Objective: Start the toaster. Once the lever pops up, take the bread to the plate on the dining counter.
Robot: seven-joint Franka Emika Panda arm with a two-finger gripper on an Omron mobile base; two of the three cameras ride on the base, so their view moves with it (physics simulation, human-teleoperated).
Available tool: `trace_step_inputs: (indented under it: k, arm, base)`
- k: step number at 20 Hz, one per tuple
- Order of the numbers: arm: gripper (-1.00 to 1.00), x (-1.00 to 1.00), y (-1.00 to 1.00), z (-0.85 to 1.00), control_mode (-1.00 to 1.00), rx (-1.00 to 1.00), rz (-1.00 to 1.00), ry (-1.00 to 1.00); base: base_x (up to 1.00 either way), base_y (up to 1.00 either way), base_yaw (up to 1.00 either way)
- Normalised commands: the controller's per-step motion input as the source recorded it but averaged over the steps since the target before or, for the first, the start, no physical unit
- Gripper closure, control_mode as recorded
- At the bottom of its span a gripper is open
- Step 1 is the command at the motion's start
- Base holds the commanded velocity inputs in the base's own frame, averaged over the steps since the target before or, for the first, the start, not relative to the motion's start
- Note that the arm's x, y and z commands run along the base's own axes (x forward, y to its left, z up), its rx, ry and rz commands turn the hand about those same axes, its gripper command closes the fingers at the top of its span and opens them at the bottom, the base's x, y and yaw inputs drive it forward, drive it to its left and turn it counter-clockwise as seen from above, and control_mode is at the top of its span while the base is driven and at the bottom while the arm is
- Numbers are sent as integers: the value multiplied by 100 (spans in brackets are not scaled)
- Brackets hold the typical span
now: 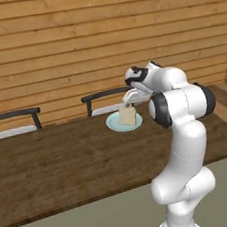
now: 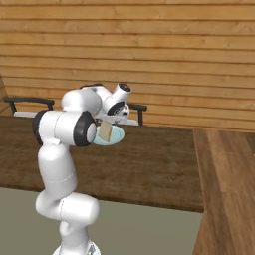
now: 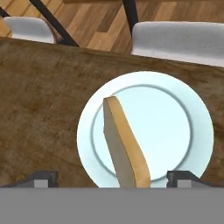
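A tan slice of bread (image 3: 124, 144) with a darker crust stands on edge, tilted, on the pale blue plate (image 3: 175, 127). My gripper (image 3: 113, 178) hangs just above it, open. Its fingertips (image 3: 43, 178) sit wide apart on either side of the slice and touch nothing. From the left base view the bread (image 1: 127, 116) leans on the plate (image 1: 111, 123) near the far edge of the dark wood dining counter (image 1: 66, 166), right under the gripper (image 1: 129, 99). The right base view has the bread (image 2: 105, 132), plate (image 2: 118, 135) and gripper (image 2: 107, 119) partly behind my upper arm.
Two dark-framed chairs with light seats (image 1: 16, 128) (image 1: 101, 103) stand behind the counter, against a wood plank wall. The counter's right end (image 2: 198, 169) borders a wooden floor (image 2: 229, 174). Wide bare tabletop lies left of the plate.
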Motion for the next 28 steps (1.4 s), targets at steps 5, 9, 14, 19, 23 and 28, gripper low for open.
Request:
trace_step_inputs:
  k: [5, 9, 14, 19, 23, 28]
  arm:
    - [-100, 0, -7, 40, -100, 0, 0, -9]
    - [-100, 0, -2, 43, -100, -1, 0, -15]
    - [-100, -55, 4, 30, -100, -9, 0, -20]
    - [-100, -100, 16, 17, -100, -15, -9, -16]
    - [-100, -91, 26, 30, -100, -14, -15, -5]
    - [-100, -67, 5, 51, -100, -7, -15, 0]
  base:
    - [0, 0, 0]
    - [0, 0, 0]
    - [0, 0, 0]
    - [0, 0, 0]
    - [0, 0, 0]
    - [0, 0, 0]
